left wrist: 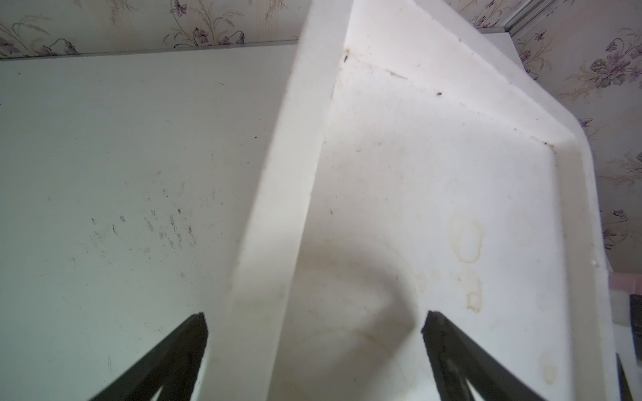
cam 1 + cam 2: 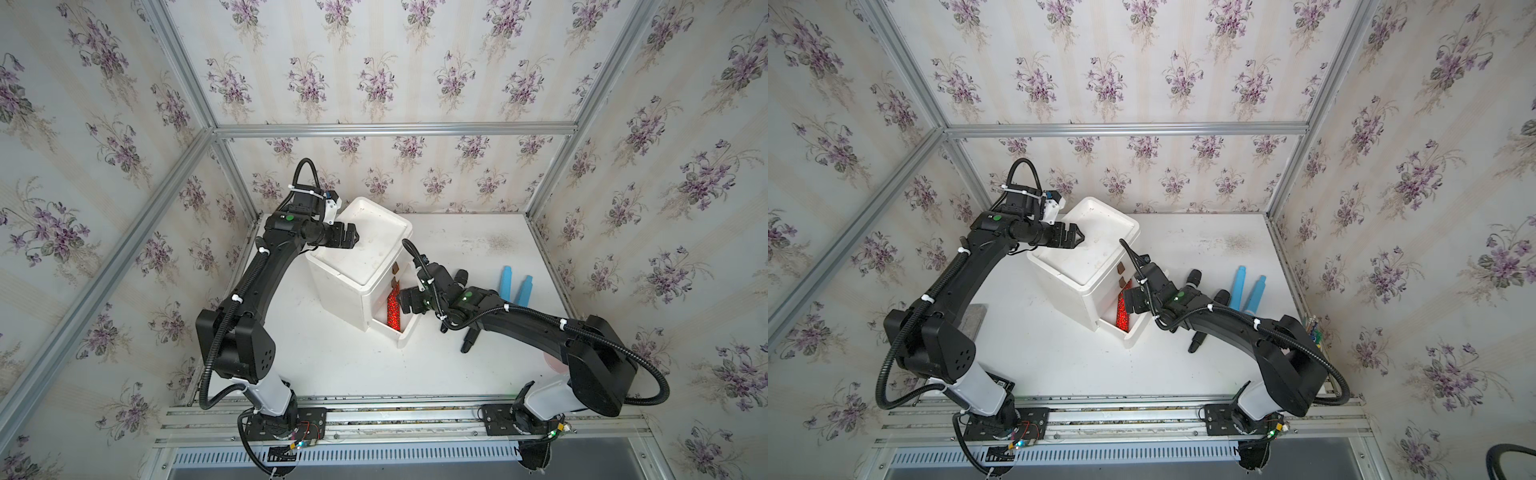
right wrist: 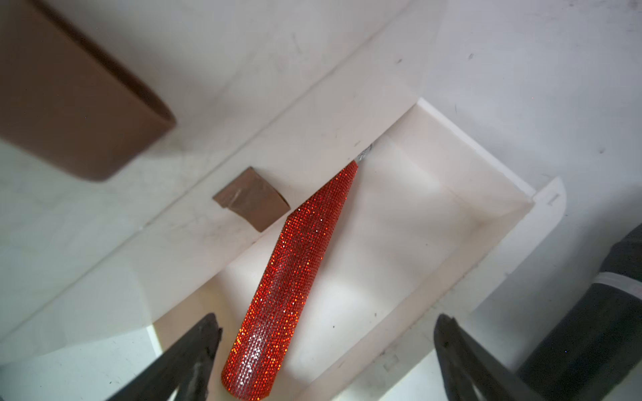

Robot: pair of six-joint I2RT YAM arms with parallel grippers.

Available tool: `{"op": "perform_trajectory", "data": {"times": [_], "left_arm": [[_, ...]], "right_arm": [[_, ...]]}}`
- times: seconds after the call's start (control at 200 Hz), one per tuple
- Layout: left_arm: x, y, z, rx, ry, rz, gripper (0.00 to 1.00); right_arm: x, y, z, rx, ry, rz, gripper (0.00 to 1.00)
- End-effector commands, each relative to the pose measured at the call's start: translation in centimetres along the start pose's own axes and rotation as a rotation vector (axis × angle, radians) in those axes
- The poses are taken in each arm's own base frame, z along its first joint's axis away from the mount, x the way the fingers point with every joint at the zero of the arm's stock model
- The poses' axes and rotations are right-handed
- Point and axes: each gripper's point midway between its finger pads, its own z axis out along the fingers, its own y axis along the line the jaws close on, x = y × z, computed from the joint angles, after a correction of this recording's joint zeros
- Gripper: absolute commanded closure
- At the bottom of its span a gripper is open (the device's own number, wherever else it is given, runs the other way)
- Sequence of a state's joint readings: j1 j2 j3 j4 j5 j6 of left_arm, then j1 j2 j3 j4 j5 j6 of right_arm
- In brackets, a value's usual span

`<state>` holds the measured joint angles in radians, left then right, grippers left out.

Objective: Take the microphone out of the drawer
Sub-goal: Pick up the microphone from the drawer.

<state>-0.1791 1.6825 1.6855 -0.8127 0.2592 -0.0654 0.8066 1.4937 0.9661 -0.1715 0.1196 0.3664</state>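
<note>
Red-sequinned tapered microphone (image 3: 288, 277): slants in open white drawer (image 3: 486, 208), just beyond right gripper's (image 3: 326, 321) parted fingers; left gripper (image 1: 312, 314) parted, farther.

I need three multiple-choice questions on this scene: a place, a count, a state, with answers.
1. Where is the red microphone? A) on the cabinet top B) in the open drawer C) on the table
2. How many blue tubes are visible? A) one B) two C) four
3. The right gripper is: A) open B) shut on the microphone C) shut on a handle
Answers: B, the right wrist view shows it inside; B, both top views show two; A, its jaws stand wide apart.
</note>
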Motion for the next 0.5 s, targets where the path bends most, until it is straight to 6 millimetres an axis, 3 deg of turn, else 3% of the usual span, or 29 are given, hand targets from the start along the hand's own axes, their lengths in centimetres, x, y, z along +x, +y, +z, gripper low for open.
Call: {"op": "perform_trajectory", "data": {"times": [0.0,0.295,0.495], "left_arm": [[2.8,0.6,0.2,-0.018,0.111,-0.048,0.01],[2.7,0.7,0.1,-0.022,0.106,-0.045,0.01],[2.8,0.7,0.2,-0.016,0.110,-0.052,0.01]], "right_arm": [[0.0,0.1,0.2,0.005,0.008,-0.008,0.04],[2.6,0.9,3.5,-0.036,0.115,0.029,0.03],[5.5,-2.8,3.4,0.156,0.210,0.031,0.00]]}}
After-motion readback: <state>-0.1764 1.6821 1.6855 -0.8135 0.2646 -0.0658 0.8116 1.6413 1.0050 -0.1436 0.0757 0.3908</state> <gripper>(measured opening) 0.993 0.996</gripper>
